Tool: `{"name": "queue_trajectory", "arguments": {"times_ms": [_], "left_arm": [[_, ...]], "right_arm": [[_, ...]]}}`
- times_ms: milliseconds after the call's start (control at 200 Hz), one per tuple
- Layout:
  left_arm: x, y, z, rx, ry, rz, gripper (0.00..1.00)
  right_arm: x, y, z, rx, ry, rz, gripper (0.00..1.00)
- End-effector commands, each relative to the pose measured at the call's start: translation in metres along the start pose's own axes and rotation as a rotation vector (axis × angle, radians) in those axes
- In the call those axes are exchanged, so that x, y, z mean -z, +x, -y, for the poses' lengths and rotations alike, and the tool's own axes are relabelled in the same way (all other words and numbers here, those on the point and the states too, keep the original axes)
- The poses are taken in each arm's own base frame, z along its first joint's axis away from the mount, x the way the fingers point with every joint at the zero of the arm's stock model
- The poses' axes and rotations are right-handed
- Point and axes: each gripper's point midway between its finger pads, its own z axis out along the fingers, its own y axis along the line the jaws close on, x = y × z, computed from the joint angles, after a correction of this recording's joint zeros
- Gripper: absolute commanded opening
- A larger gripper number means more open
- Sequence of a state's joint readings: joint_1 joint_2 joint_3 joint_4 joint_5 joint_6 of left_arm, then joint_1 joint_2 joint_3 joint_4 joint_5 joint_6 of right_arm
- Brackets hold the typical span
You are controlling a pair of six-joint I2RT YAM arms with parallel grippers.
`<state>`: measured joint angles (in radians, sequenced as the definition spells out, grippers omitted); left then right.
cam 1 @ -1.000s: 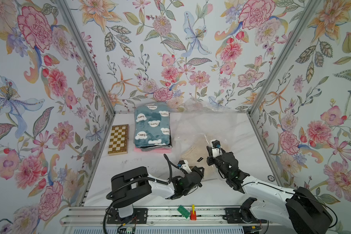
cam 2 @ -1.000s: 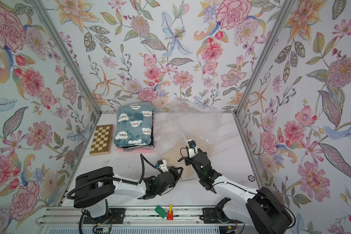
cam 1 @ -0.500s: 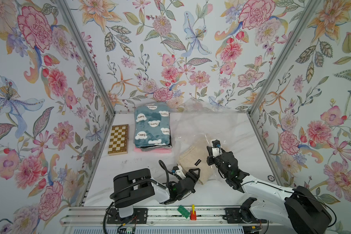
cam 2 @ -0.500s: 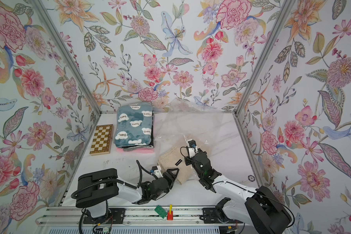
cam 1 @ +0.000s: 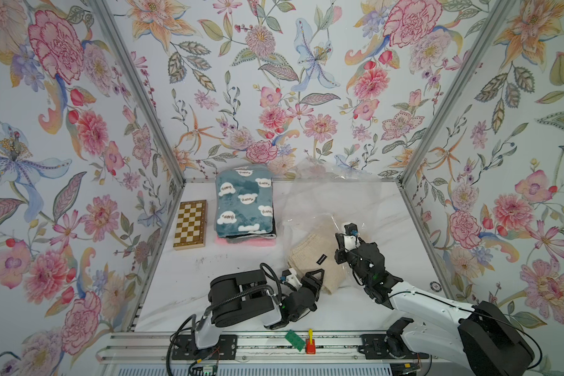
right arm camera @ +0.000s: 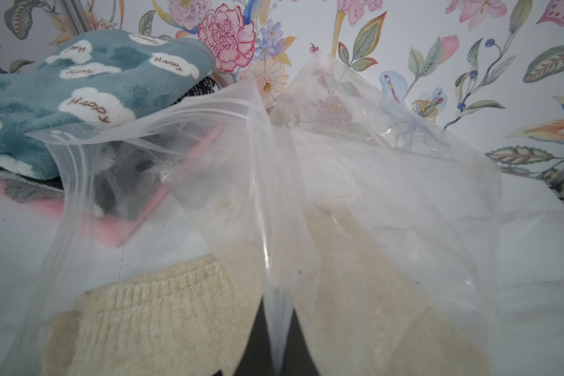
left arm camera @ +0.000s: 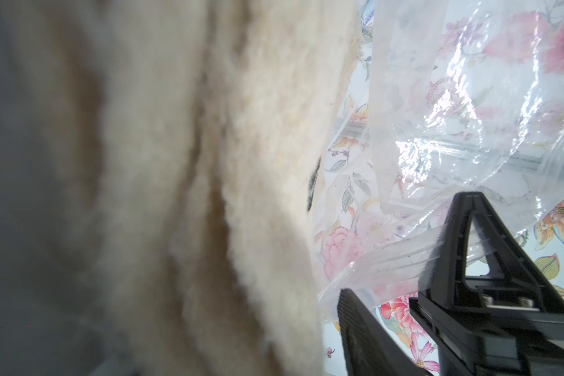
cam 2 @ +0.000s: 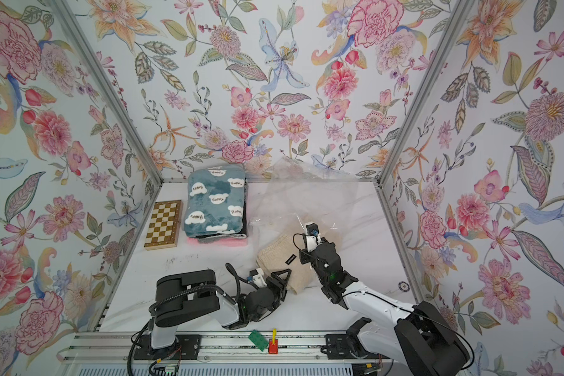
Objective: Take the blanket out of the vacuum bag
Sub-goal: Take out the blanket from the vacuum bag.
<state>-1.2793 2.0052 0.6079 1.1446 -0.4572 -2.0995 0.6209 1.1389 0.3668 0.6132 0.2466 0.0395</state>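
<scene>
Blanket (cam 1: 310,260), cream and fuzzy, lies on the white table (cam 1: 209,270) between the two arms. Its far part is under the clear vacuum bag (cam 1: 339,201) and its near end is bare. The left gripper (cam 1: 315,276) sits at that near corner with its jaws spread. In the left wrist view the blanket is just beside them, not between them, and a strip of bag film shows in the gap. The right gripper (right arm camera: 275,353) is pinched tight on a fold of the bag above the blanket. A blue blanket (cam 1: 245,205) and a chessboard (cam 1: 190,224) lie well apart.
</scene>
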Motion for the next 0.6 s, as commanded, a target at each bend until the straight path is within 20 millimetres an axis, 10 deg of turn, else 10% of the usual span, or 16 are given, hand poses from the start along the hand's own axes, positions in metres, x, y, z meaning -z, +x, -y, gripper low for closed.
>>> {"name": "queue_trajectory", "arguments": {"times_ms": [0,105,400,596], "left_arm": [[-0.011,-0.015,-0.001,0.149,-0.013,0.067,0.44],[-0.026,-0.025,0.011,0.129,0.016,0.075,0.0],[-0.067,-0.026,0.111,-0.244,0.065,-0.037,0.0],[-0.04,0.012,0.106,-0.493,-0.056,-0.15,0.0]], "right_arm": [[0.002,-0.013,0.0,-0.027,-0.008,0.029,0.0],[0.001,-0.013,0.003,-0.026,0.005,0.028,0.0],[-0.007,-0.002,0.017,-0.08,0.052,-0.022,0.0],[-0.009,0.002,0.023,-0.088,0.084,-0.037,0.0]]}}
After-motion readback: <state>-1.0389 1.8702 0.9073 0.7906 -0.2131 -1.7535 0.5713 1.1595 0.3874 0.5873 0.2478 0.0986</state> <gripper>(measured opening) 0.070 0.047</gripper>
